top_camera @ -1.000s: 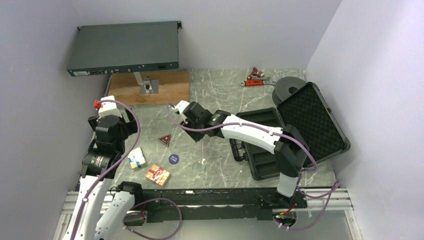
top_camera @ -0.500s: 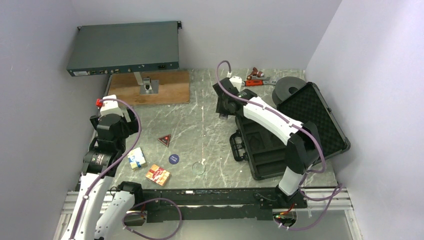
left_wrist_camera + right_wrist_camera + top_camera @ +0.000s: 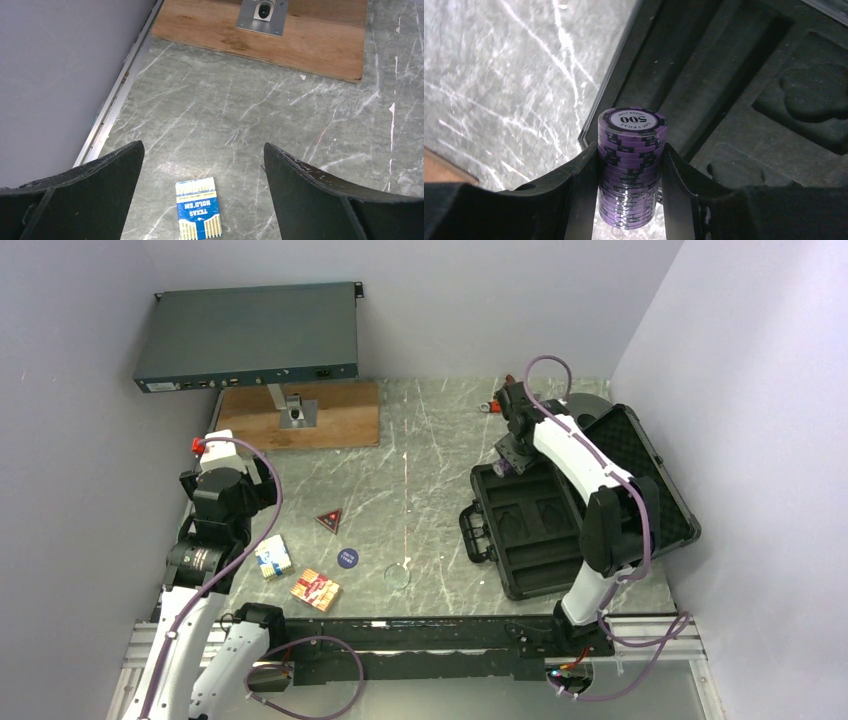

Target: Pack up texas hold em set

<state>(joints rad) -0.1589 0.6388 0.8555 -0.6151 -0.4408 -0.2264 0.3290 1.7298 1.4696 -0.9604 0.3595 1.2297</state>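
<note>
Your right end effector [image 3: 631, 172] pinched the purple chip stack [image 3: 632, 150] on its side between its two fingers, and the end chip read 500. Directly below and beyond it lay the far left corner of the open black case [image 3: 528, 540]. The case's foam recesses spread out to the end effector's right in the wrist view.

Your left end effector [image 3: 202, 155] hung above the table [image 3: 250, 110] with its fingers spread wide. Below it, between the fingers, the blue-white Texas Hold'em card box [image 3: 198, 207] lay flat, touching neither finger.

From overhead, the red card box [image 3: 315, 589], red triangle [image 3: 328, 520], blue disc [image 3: 347, 558] and clear disc [image 3: 398, 575] lay on the table between the two end effectors. They were nearer the left one and well apart from the right one.
</note>
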